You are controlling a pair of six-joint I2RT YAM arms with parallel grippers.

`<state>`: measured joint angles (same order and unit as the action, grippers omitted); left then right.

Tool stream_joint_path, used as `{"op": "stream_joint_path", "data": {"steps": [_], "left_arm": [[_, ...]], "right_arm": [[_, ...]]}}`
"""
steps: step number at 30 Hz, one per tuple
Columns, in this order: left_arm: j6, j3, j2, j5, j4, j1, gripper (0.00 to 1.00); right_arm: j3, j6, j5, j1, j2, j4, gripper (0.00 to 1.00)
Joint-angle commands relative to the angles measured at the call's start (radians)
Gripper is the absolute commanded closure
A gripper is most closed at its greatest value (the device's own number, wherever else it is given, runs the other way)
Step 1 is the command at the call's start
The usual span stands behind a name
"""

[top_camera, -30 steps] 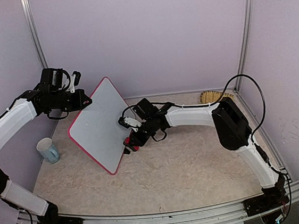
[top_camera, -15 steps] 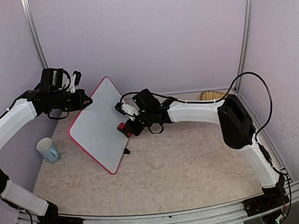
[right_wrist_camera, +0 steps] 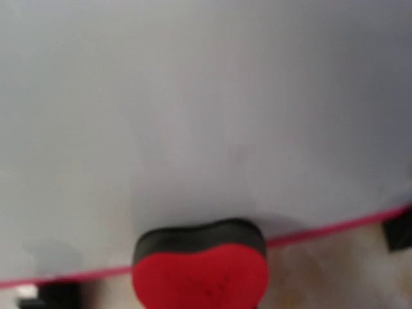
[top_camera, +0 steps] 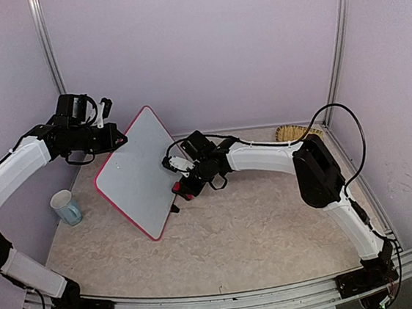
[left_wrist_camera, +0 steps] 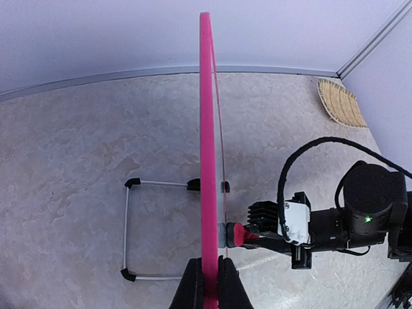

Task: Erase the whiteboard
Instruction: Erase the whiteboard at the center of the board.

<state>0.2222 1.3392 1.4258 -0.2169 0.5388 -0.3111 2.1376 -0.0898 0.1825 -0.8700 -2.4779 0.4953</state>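
On the table [top_camera: 257, 223], left of centre, your whiteboard [top_camera: 138, 173] stands tilted on its wire stand. Your left gripper [left_wrist_camera: 206, 273] is clenched on its pink frame. Your right gripper [top_camera: 183, 180] grasps a red eraser [right_wrist_camera: 201, 273] pressed against the board's face near its lower edge. A mug [top_camera: 66, 208] sits well apart, left.

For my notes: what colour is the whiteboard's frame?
The whiteboard frame is pink-red; left wrist view.
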Motion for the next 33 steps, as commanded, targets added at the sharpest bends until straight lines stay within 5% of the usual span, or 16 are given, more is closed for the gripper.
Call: {"op": "stream_joint_path", "data": {"steps": [1,19,33], "left_arm": [[-0.029,-0.026,0.004,-0.043,0.036,-0.025,1.0],[-0.031,-0.027,0.006,-0.045,0.038,-0.029,1.0],[-0.032,-0.025,0.007,-0.045,0.039,-0.031,1.0]], "right_arm": [[-0.024,-0.036,-0.07,-0.006,-0.041,0.046,0.93],[0.073,0.032,-0.291,0.001,-0.059,-0.046,0.92],[0.023,-0.048,-0.047,-0.037,-0.037,0.019,0.93]]}}
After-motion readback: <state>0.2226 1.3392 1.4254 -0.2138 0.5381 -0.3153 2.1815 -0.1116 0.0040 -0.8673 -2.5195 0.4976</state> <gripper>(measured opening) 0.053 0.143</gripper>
